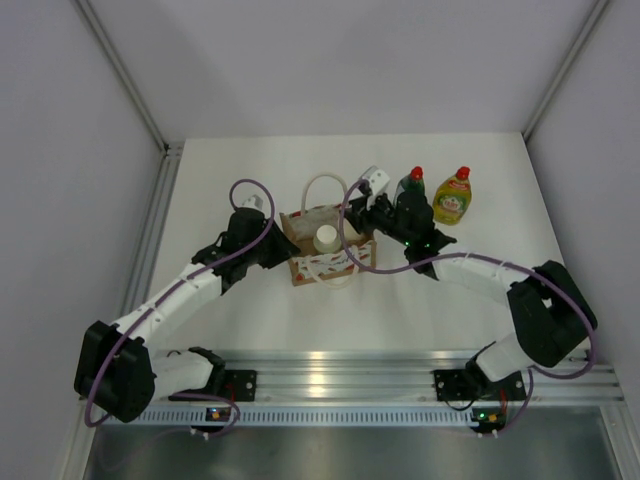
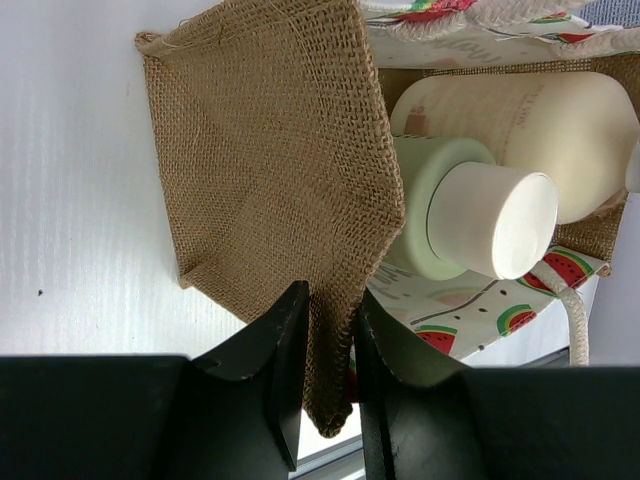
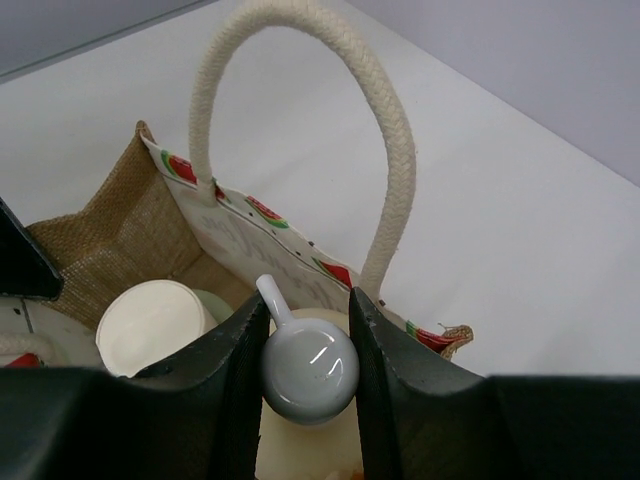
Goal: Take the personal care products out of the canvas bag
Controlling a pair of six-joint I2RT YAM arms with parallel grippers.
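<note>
The canvas bag (image 1: 312,262) stands mid-table, its top open. My left gripper (image 1: 283,243) is shut on the bag's left burlap wall (image 2: 270,180), pinched between the jaws (image 2: 332,340). Inside stand the pale green cylinder with a white cap (image 2: 480,215) and the cream pump bottle (image 2: 540,125). My right gripper (image 3: 307,300) reaches into the bag from the right, shut on the pump bottle's grey-white pump head (image 3: 310,372). The white cap (image 3: 150,325) shows beside it. The dark green bottle (image 1: 412,192) and the yellow bottle (image 1: 453,196) stand on the table right of the bag, behind the right gripper (image 1: 363,222).
A cream rope handle (image 3: 392,150) arches up just beyond the right gripper's fingers. The other handle (image 1: 322,185) hangs at the front of the bag. White walls enclose the table on the left, back and right. A metal rail (image 1: 330,365) runs along the near edge.
</note>
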